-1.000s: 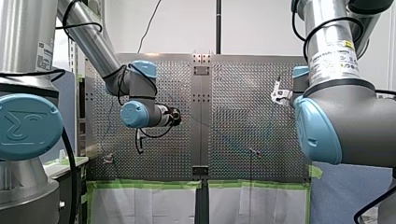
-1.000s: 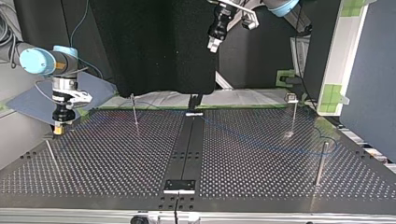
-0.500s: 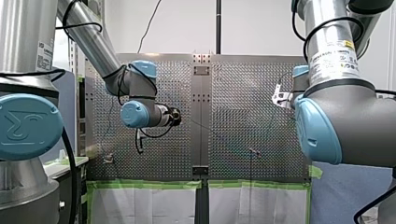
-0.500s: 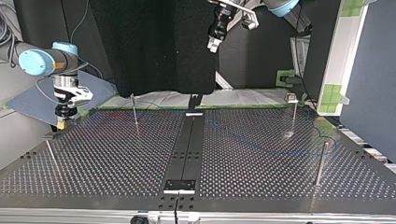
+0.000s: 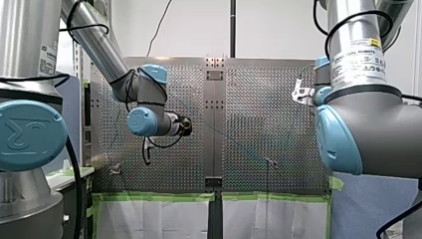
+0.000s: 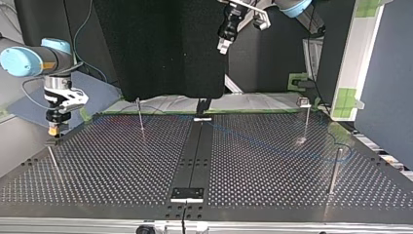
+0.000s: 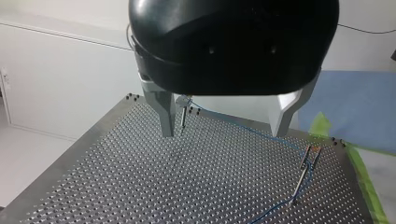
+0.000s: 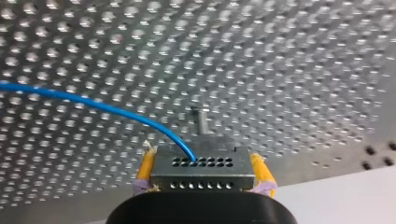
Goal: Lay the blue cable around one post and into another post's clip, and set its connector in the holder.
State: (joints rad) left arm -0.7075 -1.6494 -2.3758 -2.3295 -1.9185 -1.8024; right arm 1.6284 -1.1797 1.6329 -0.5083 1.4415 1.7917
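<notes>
The right claw is clamped on the connector, with yellow pads on both sides, so the block sits straight. The blue cable runs out of the connector and off to one side. A thin post stands just under this claw and is likely the holder. The left claw is apart and holds nothing. It hangs high over the counter, out of the way.

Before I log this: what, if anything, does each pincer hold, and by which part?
My right pincer grips the connector of the blue cable by its two sides, between yellow pads; my left pincer is open, empty.
</notes>
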